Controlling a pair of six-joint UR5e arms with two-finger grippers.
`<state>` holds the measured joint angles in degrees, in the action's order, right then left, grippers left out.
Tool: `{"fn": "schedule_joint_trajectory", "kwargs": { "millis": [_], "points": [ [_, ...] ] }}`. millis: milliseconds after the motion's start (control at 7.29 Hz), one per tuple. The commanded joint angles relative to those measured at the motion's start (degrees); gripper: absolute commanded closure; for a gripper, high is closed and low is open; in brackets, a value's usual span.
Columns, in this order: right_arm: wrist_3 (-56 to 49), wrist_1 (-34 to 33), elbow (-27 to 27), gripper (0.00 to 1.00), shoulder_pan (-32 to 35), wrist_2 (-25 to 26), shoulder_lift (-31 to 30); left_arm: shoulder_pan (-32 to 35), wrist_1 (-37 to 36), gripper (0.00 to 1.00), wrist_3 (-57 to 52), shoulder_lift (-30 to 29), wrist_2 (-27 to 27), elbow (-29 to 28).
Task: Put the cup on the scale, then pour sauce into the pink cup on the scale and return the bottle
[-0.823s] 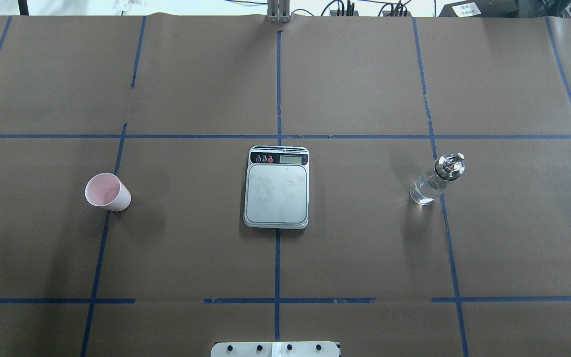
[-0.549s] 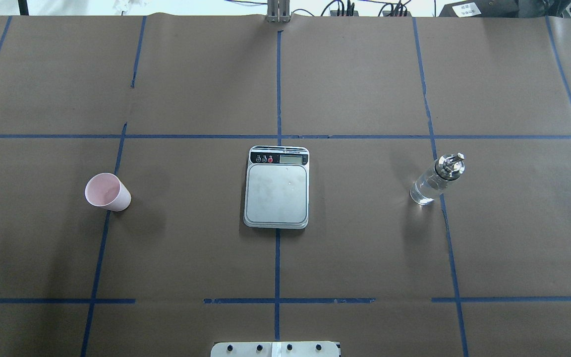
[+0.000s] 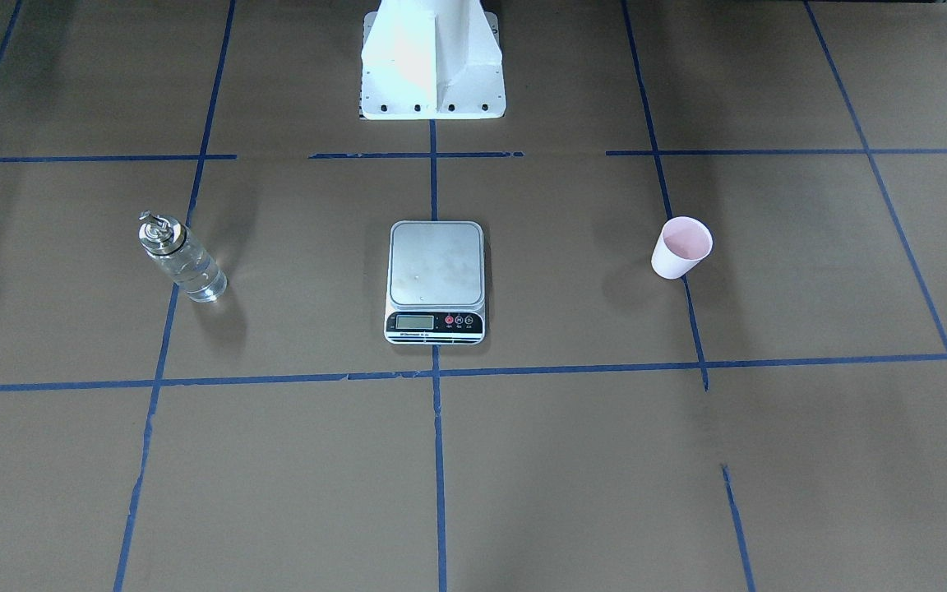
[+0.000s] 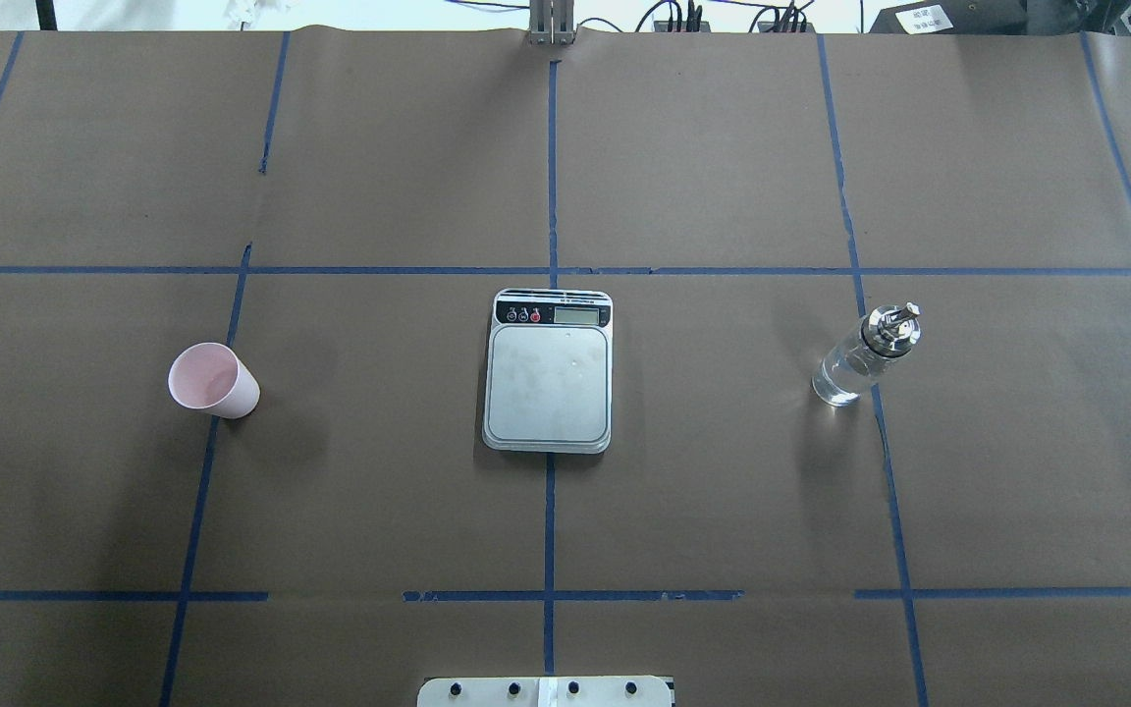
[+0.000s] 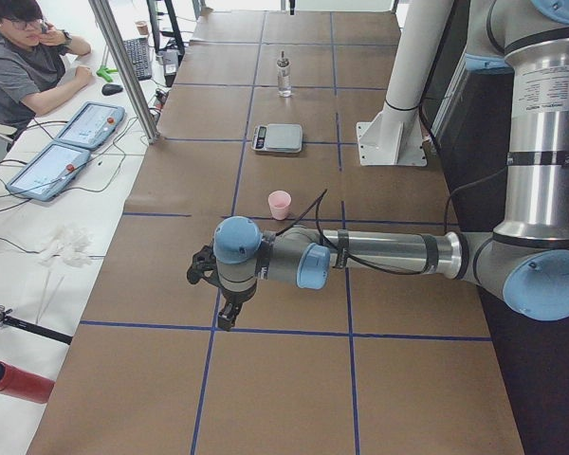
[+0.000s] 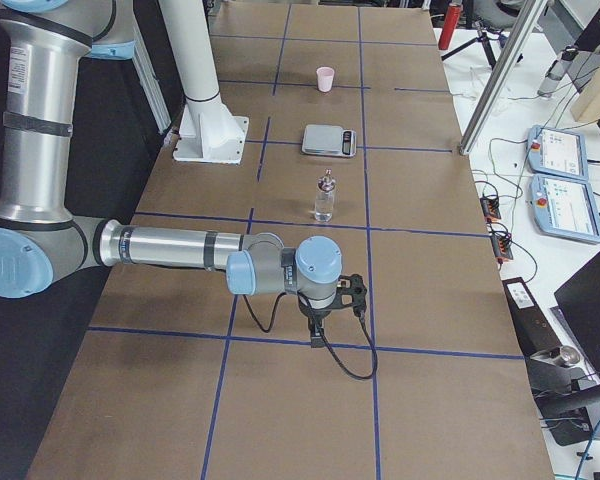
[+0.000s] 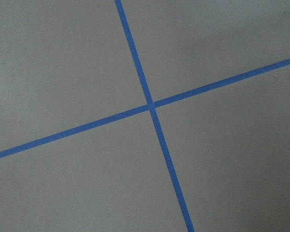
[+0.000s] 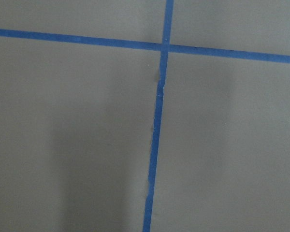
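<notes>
The pink cup [image 4: 212, 381] stands upright on the brown table, to the left of the scale [image 4: 548, 393]; it also shows in the front view [image 3: 681, 247]. The scale's silver platform is bare. The glass bottle [image 4: 860, 361] with its silver pourer cap stands to the right of the scale, clear sauce [image 3: 194, 275] inside. My left gripper [image 5: 226, 320] shows only in the left side view, near the table's end, far from the cup [image 5: 280, 204]. My right gripper [image 6: 320, 335] shows only in the right side view, short of the bottle [image 6: 325, 198]. Both are open.
The white robot pedestal [image 3: 432, 66] stands on my side of the scale. Blue tape lines cross the table. An operator [image 5: 19, 66] sits at a side bench with tablets [image 5: 62, 152]. Cables lie along the same bench.
</notes>
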<state>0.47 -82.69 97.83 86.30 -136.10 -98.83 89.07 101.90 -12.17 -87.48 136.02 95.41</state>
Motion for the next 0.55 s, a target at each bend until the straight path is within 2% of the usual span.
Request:
{"fn": "schedule_joint_trajectory", "kwargs": {
  "millis": [0, 137, 274, 412],
  "points": [
    [0.3, 0.2, 2.4, 0.0, -0.1, -0.7, 4.1, -0.6, 14.6, 0.0, 0.3, -1.2, -0.1, 1.9],
    [0.3, 0.2, 3.7, 0.0, -0.1, -0.7, 5.1, -0.7, 24.2, 0.0, 0.3, -0.2, 0.0, 2.1],
    [0.3, 0.2, 6.5, 0.0, -0.1, -0.7, 5.2, -1.2, 31.5, 0.0, 1.4, -2.7, 0.2, 1.0],
    [0.6, 0.1, 8.9, 0.0, -0.1, -0.7, 5.2, -1.4, 33.5, 0.0, 10.4, -2.7, 2.6, 1.1]
  ]
}}
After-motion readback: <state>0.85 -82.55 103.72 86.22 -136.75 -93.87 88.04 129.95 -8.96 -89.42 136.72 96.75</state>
